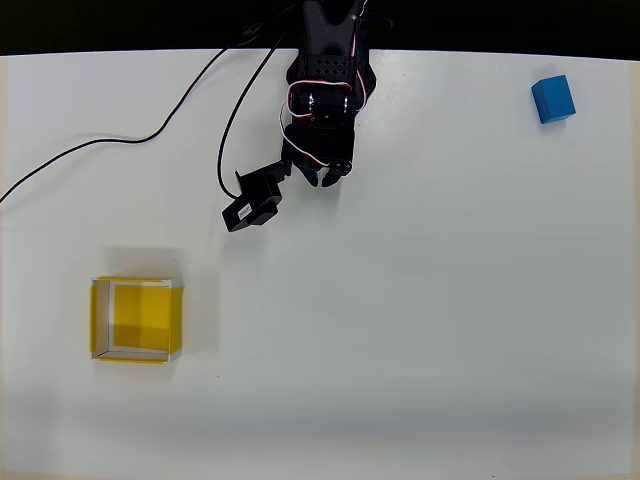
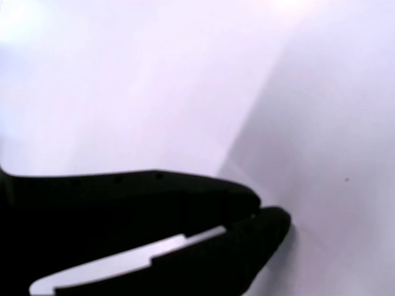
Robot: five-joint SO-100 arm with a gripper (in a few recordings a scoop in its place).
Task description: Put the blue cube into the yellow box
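Note:
The blue cube (image 1: 553, 99) rests on the white table at the far upper right of the overhead view. The yellow box (image 1: 137, 319), an open square tray with pale rim edges, sits at the lower left with nothing inside. My black gripper (image 1: 327, 178) hangs near the top centre, well away from both, roughly midway between them. In the wrist view its black fingers (image 2: 259, 213) meet at the tips, shut on nothing, over bare white table.
A black cable (image 1: 110, 140) runs from the arm base across the upper left of the table. The wrist camera housing (image 1: 252, 205) juts out left of the gripper. The table's far edge (image 1: 480, 52) meets a dark background.

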